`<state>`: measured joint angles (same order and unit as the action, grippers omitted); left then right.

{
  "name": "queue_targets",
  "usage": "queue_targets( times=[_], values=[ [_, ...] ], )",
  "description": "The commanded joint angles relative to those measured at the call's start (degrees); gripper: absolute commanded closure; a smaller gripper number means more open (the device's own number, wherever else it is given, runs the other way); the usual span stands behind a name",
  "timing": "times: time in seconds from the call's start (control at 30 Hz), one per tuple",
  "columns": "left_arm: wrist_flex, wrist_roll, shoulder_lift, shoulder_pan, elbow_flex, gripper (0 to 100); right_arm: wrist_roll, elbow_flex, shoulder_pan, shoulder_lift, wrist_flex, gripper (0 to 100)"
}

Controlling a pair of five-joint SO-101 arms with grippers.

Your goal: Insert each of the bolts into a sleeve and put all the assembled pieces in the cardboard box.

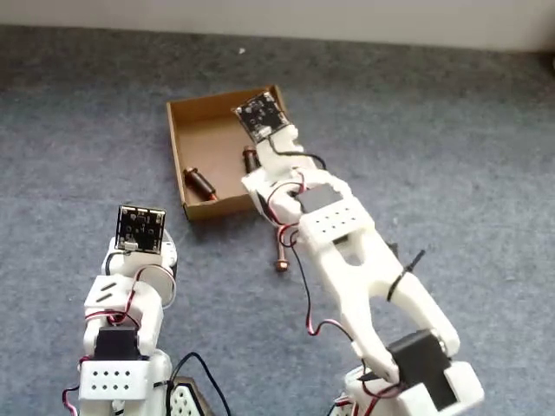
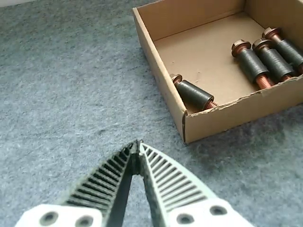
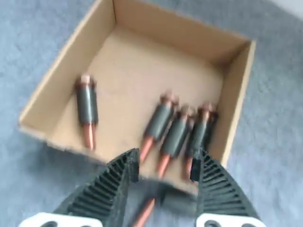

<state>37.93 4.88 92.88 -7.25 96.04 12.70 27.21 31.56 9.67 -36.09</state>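
An open brown cardboard box (image 2: 236, 116) sits on the grey carpeted surface (image 1: 451, 121). The right claw (image 3: 166, 156) is held wide and empty over the box's wall. The left claw (image 2: 138, 144) is closed near its corner. Four dark-sleeved copper bolts (image 3: 176, 132) are recorded inside, and one bare copper bolt (image 1: 282, 257) just outside.

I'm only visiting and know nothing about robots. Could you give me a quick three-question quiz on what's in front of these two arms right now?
1. How many assembled pieces lie in the cardboard box?
2. True or false: the left gripper is shut and holds nothing.
3. The right gripper is: A) open, above the box; B) shut on one piece; C) shut, far from the box.

Key: 1. Four. 2. True. 3. A.
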Motion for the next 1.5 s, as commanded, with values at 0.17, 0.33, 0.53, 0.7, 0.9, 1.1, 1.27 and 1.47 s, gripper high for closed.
queue_targets(
  times=[0.17,0.33,0.53,0.7,0.9,1.1,1.27,1.47],
  values=[
    [-1.1,0.8,0.5,0.0,1.6,99,12.6,-2.9,-1.6,5.1,-19.7,83.5],
    [-1.1,0.8,0.5,0.0,1.6,99,19.0,-3.0,-2.9,4.3,-19.7,83.3],
    [-1.1,0.8,0.5,0.0,1.6,99,20.4,-10.1,-5.5,-8.3,-20.2,83.3],
    [-1.1,0.8,0.5,0.0,1.6,99,20.9,-20.4,-9.0,-19.6,-22.5,83.2],
    [-1.1,0.8,0.5,0.0,1.6,99,25.9,-28.2,-8.8,-27.7,-26.2,83.2],
    [-1.1,0.8,0.5,0.0,1.6,99,26.1,-30.3,-8.1,-31.3,-25.9,83.2],
    [-1.1,0.8,0.5,0.0,1.6,99,26.2,-30.1,-5.9,-33.3,-26.0,83.2],
    [-1.1,0.8,0.5,0.0,1.6,99,26.2,-30.0,-4.4,-34.1,-26.2,83.5]
  ],
)
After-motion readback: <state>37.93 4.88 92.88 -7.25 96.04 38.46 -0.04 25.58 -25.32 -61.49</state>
